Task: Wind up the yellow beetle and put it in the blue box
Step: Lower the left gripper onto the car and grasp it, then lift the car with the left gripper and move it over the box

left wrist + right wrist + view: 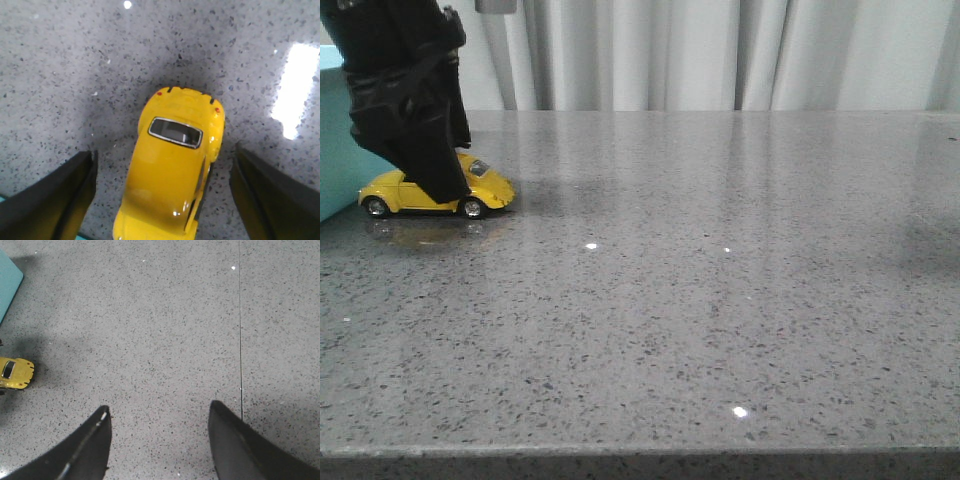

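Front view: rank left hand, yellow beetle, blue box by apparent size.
1. left hand, with its arm, looks largest; it is nearer the camera.
2/3. yellow beetle and blue box: unsure, the box is cropped at the frame edge.

A: Beetle status?

B: Yellow beetle (430, 192) on all four wheels on the tabletop, far-left area, side-on in the front view. Glossy yellow body, dark windows, black wheels with silver hubs. Left wrist view shows its roof from above (172, 170), two small red tail lights, chrome-trimmed rear window.

A: And the box?

B: Blue box (335, 140) at the left edge, just beside the car. Light turquoise, flat matte sides, much bigger than the car. Cropped by the frame; can't tell if they touch. Right wrist view shows one rounded corner (7, 285).
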Robot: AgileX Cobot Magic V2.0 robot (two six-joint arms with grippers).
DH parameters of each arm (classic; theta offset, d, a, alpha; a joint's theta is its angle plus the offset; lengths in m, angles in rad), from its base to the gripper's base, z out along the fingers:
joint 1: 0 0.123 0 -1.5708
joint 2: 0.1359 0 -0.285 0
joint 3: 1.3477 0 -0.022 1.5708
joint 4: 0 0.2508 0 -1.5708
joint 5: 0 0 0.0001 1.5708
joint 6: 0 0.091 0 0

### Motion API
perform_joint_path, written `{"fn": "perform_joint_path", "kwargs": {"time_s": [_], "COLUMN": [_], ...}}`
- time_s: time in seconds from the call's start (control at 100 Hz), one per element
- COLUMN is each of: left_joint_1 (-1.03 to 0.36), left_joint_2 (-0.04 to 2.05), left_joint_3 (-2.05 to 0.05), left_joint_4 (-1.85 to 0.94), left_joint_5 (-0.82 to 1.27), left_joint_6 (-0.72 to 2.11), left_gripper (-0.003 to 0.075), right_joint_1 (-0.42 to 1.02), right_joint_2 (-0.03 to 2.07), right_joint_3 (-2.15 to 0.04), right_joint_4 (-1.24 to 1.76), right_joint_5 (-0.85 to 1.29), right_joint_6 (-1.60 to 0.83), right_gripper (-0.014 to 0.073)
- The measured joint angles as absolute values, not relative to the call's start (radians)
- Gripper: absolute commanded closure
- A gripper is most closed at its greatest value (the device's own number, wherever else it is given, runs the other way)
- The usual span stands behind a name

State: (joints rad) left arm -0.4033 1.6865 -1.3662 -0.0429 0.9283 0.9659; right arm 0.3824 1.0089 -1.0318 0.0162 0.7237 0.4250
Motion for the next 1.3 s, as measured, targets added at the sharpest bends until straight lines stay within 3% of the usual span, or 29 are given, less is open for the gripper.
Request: {"fn": "perform_joint_path", "kwargs": {"time_s": [0.17,0.37,0.51,0.95,1.3], "left_joint_1": [-0.403,-0.403,-0.403,-0.403,-0.272], "left_joint_2": [1.704,1.707,1.707,1.679,1.544], "left_joint_3": [-1.366,-1.366,-1.368,-1.588,-1.722], "left_joint_4": [-0.043,-0.043,-0.041,-0.084,-0.104], "left_joint_5": [0.927,0.927,0.924,0.957,0.847], "left_joint_6": [0.967,0.967,0.968,0.943,0.513], "left_gripper": [0.0220,0.0419,0.0512,0.0531,0.0531], "right_joint_1": [0.382,0.382,0.382,0.382,0.382], "right_joint_2": [1.009,1.009,1.009,1.008,1.008], "right_joint_3": [-1.032,-1.032,-1.032,-1.032,-1.032], "right_joint_4": [0.016,0.016,0.016,0.016,0.016], "right_joint_5": [0.724,0.722,0.722,0.720,0.720], "right_joint_6": [0.424,0.423,0.422,0.422,0.420], "right_gripper": [0.0160,0.0160,0.0160,0.0160,0.0160]}}
